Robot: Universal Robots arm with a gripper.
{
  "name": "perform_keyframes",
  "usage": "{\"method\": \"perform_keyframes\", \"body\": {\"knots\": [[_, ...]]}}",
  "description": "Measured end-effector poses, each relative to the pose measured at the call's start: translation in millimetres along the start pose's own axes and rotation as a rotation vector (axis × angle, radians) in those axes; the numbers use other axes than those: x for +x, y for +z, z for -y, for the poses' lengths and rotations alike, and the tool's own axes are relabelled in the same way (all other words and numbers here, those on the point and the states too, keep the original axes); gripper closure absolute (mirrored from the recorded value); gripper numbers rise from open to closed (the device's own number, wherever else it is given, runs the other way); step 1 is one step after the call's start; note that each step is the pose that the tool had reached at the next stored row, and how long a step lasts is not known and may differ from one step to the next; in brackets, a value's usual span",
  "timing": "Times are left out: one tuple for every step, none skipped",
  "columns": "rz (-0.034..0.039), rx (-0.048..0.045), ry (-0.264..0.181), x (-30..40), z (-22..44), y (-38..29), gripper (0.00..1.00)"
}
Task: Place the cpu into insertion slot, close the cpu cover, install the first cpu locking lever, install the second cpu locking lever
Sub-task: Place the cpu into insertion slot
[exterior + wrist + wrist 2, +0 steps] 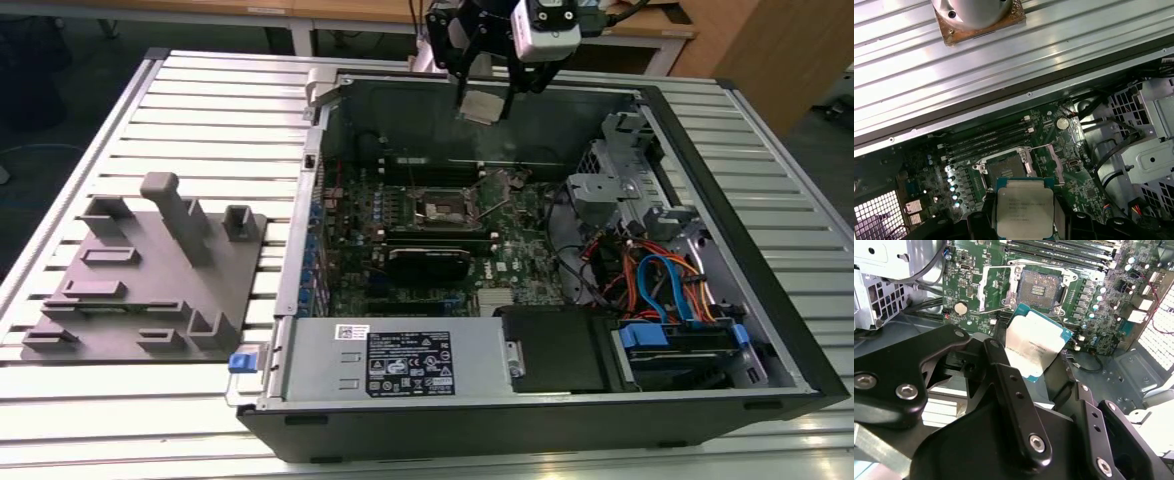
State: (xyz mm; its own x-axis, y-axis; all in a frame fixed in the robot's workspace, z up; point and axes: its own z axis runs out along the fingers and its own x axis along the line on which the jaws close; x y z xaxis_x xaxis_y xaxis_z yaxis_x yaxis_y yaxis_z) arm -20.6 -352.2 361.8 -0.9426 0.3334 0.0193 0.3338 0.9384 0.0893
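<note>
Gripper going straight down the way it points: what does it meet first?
Likely the open socket, or the board right beside it; the held chip would touch first. Depth is unclear.

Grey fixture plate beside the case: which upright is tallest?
The round-topped post toward the plate's far side; the stubby block beside it stands much lower.

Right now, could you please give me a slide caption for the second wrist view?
The gripper holds the cpu above the motherboard, the empty insertion slot in sight beyond it.
</note>
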Motion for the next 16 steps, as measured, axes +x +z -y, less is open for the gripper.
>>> {"method": "perform_keyframes", "body": {"knots": [[0.0002, 0.0, 0.002, 0.0, 0.0, 0.0, 0.46], [0.0007, -0.0002, 0.007, 0.0, 0.0, 0.0, 0.46], [0.0015, -0.0004, 0.016, 0.0, 0.0, 0.0, 0.46], [0.0028, -0.0006, 0.031, 0.0, 0.0, 0.1, 0.46], [0.0044, -0.0009, 0.049, 0.0, 0.0, 0.1, 0.46], [0.006, -0.0013, 0.067, 0.0, 0.0, 0.2, 0.46], [0.0076, -0.0016, 0.084, 0.0, 0.0, 0.3, 0.46], [0.0093, -0.002, 0.103, 0.0, 0.0, 0.5, 0.46], [0.0107, -0.0023, 0.119, 0.0, 0.0, 0.6, 0.46], [0.0117, -0.0024, 0.13, 0.0, 0.0, 0.6, 0.46], [0.012, -0.0025, 0.134, 0.0, 0.0, 0.6, 0.46], [0.0121, -0.0026, 0.135, 0.0, 0.0, 0.6, 0.46], [0.0122, -0.0026, 0.136, 0.0, 0.0, 0.6, 0.46], [0.0123, -0.0027, 0.137, 0.0, 0.0, 0.6, 0.46], [0.0127, -0.0028, 0.14, 0.0, 0.0, 0.7, 0.46], [0.0137, -0.003, 0.153, 0.0, 0.0, 0.9, 0.46]]}}
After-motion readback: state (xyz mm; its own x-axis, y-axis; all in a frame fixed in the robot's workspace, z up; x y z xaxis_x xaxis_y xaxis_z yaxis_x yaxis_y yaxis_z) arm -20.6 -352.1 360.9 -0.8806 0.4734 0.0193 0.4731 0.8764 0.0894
